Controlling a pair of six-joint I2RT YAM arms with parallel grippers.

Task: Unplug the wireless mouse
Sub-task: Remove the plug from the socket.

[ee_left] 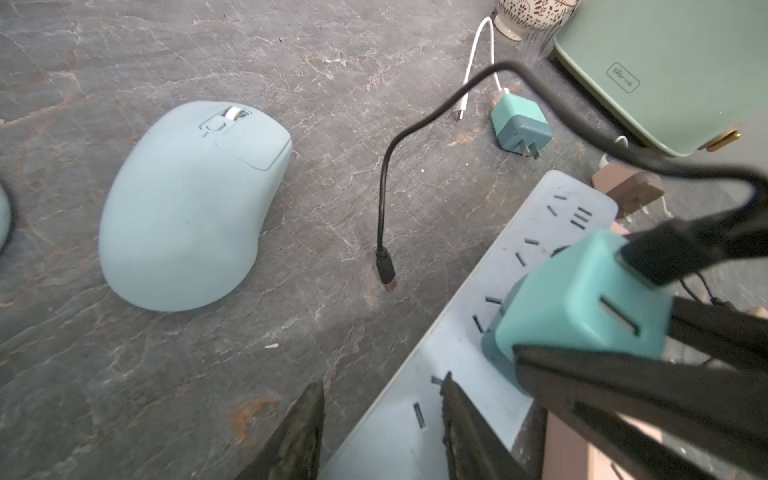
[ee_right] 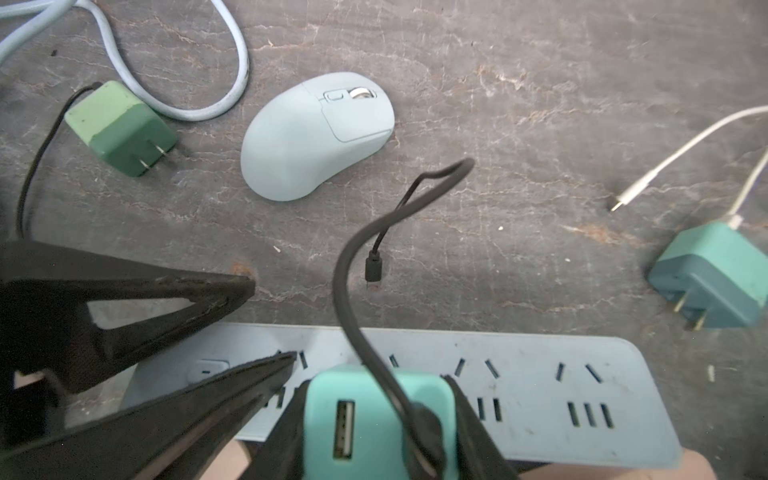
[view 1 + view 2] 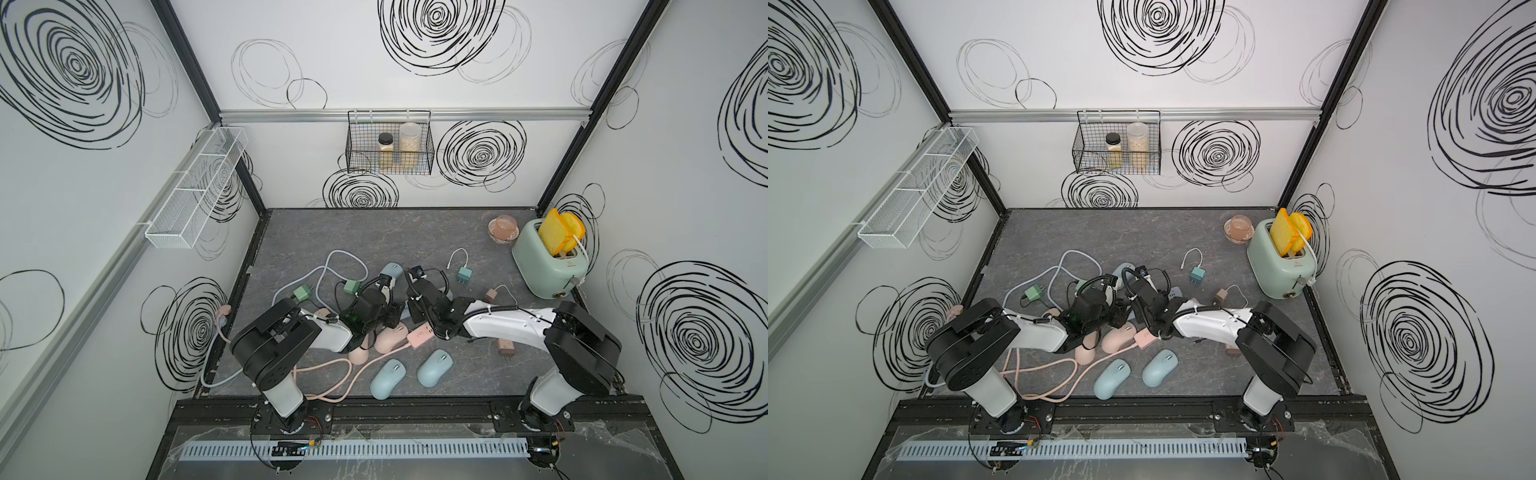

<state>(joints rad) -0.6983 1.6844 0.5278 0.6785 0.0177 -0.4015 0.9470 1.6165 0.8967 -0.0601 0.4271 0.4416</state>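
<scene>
- Right gripper: jaws clamped on the two sides of the teal charger, which sits plugged into the grey power strip.
- Black cable rises from the charger, loops, and ends in a free plug lying on the desk — not in the mouse.
- Task's thing: light blue wireless mouse, flat on the desk just beyond the free plug and apart from it. Nothing touches it.
- Judgement: the mouse end is already out. The step in hand looks like drawing the charger out of the strip.
- To do it well: pull straight along the prongs, no rocking. The strip will likely lift with the charger unless held down. Keep the loose cable from sweeping the mouse.
- Left gripper: jaws apart, nothing between them. One finger is over the strip's edge, the other over bare desk. Contact with the strip — cannot tell.
- Pose: in both top views the left arm and right arm reach in from the near edge and meet at mid-desk, wrists pitched down, tools close together.
</scene>
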